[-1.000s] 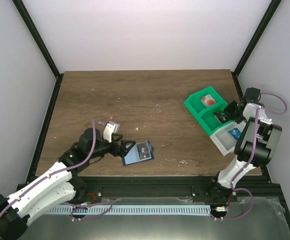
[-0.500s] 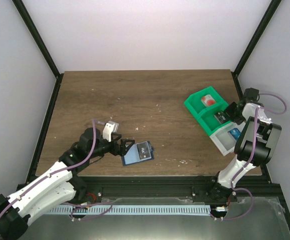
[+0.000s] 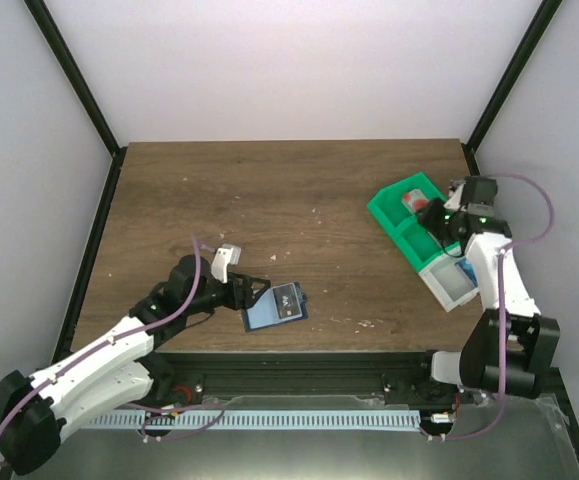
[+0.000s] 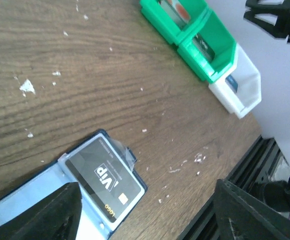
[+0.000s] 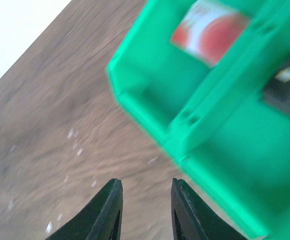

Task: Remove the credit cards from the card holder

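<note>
Top external view: the card holder point(image 3: 275, 307) lies open on the wooden table point(image 3: 269, 200) near the front edge, with a dark grey card point(image 4: 104, 177) on its right half. The left gripper point(image 3: 256, 292) sits just at its left edge, fingers point(image 4: 59, 215) spread wide and empty. Well apart, the right gripper point(image 5: 146, 184) is up by the green bin point(image 3: 384, 213) — jaws a little apart, nothing between them. A red-pink card point(image 3: 416, 200) and a dark card point(image 3: 437, 235) lie in the bin's two compartments, and a blue card point(image 3: 464, 268) lies in the adjoining white bin point(image 3: 441, 288). Pale flecks point(image 4: 27, 87) dot the table between.
</note>
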Controlling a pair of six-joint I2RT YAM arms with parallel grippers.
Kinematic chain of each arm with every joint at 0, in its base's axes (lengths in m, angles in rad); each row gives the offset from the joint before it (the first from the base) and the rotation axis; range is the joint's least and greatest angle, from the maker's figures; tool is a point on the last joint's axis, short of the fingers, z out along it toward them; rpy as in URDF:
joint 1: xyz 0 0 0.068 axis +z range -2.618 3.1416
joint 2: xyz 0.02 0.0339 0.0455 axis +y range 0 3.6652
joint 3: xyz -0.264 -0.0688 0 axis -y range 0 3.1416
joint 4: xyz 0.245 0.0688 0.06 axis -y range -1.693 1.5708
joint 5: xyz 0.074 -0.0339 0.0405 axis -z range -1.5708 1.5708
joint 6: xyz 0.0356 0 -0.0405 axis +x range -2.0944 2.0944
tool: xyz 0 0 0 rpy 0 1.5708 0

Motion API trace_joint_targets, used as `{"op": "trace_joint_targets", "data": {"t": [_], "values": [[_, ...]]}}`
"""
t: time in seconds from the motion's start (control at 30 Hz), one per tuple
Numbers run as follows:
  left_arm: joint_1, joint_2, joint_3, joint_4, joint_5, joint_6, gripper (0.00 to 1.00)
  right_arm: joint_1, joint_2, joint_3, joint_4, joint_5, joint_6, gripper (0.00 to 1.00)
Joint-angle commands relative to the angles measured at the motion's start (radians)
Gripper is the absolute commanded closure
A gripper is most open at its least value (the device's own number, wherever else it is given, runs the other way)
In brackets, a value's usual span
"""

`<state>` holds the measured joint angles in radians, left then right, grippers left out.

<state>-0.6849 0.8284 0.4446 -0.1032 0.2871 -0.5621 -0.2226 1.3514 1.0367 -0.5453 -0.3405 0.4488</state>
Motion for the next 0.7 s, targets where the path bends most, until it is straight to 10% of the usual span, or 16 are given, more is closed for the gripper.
{"op": "trace_joint_targets", "data": {"t": [0.0, 0.67], "values": [[0.005, 0.065, -0.068, 0.166, 0.082, -0.141, 0.3, 0.142, -0.112, -0.086, 0.06, -0.118, 0.025, 0.71], [0.043, 0.473, -0.201, 0.594, 0.134, -0.391, 0.58, 0.907, 0.024, -0.349, 0.386, -0.136, 0.182, 0.77]]}}
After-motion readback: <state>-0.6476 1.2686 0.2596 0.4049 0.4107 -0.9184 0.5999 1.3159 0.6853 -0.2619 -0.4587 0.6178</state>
